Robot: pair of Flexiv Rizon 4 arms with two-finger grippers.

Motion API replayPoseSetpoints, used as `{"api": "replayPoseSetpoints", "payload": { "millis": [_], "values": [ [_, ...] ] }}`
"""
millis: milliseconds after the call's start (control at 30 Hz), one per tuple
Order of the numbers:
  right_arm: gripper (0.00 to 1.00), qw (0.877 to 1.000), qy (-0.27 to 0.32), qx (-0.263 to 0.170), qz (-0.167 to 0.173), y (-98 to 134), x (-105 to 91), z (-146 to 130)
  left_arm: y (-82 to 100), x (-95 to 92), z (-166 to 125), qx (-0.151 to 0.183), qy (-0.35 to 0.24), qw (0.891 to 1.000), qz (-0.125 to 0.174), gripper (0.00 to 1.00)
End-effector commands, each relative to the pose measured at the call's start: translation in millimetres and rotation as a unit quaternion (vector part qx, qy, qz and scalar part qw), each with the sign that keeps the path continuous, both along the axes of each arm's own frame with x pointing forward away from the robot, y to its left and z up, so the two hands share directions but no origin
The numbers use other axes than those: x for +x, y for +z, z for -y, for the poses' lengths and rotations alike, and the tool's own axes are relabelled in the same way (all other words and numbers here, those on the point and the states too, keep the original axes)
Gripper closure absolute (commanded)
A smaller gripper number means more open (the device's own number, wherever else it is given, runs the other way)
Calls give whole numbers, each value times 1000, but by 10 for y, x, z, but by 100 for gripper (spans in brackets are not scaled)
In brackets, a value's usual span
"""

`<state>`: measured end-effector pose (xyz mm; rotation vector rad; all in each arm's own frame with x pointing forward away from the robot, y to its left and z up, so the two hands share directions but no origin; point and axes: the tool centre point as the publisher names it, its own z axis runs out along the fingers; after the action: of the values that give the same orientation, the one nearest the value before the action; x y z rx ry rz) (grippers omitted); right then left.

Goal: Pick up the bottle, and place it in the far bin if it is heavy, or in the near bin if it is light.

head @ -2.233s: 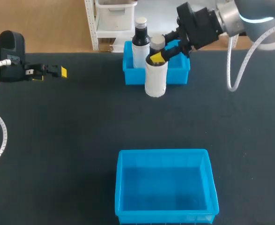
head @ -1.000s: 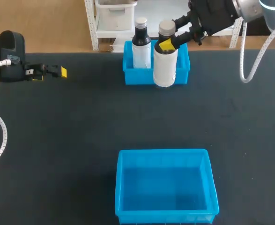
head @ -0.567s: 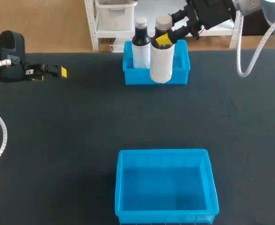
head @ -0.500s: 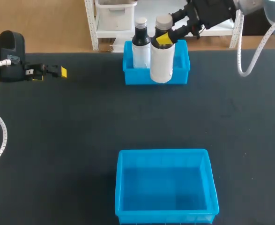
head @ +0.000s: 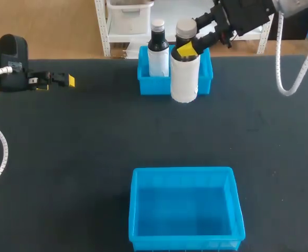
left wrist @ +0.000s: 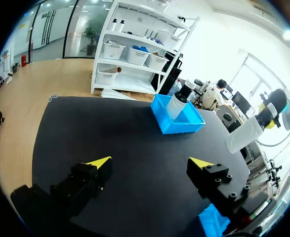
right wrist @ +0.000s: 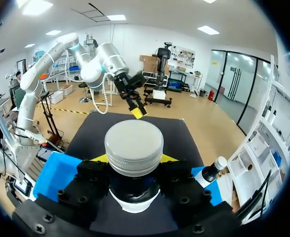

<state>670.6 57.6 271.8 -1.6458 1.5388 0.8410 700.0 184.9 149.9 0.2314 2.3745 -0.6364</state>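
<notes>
The bottle (head: pixel 184 79) hangs lifted near the far bin (head: pixel 205 71), its neck clamped in the right gripper (head: pixel 188 48). The pickup looks done; setting it into a bin and letting go remain. The left gripper (head: pixel 64 80), well apart from the far bin, gapes empty.

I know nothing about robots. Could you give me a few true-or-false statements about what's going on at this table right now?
1. The right hand grips the white bottle just under its cap. True.
2. A bottle lies in the near bin. False: no bottle shows in it.
3. A dark bottle with a white cap stands upright in the far bin. True.
4. The left hand is carrying something. False: its fingers are open with nothing between them, off at the left side of the table.
</notes>
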Motion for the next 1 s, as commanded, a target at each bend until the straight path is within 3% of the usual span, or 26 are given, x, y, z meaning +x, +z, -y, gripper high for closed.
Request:
{"api": "replayPoseSetpoints", "payload": {
  "millis": [33,767,1000],
  "values": [
    [100,999,-40,2,24,56,-447,14,0,0,0,0,0,1000,0,0],
    [100,1000,21,1,9,38,-1660,-231,0,0,0,0,0,1000,0,0],
    [100,999,44,7,4,5,-1913,-304,0,0,0,0,0,1000,0,0]
  ]
}}
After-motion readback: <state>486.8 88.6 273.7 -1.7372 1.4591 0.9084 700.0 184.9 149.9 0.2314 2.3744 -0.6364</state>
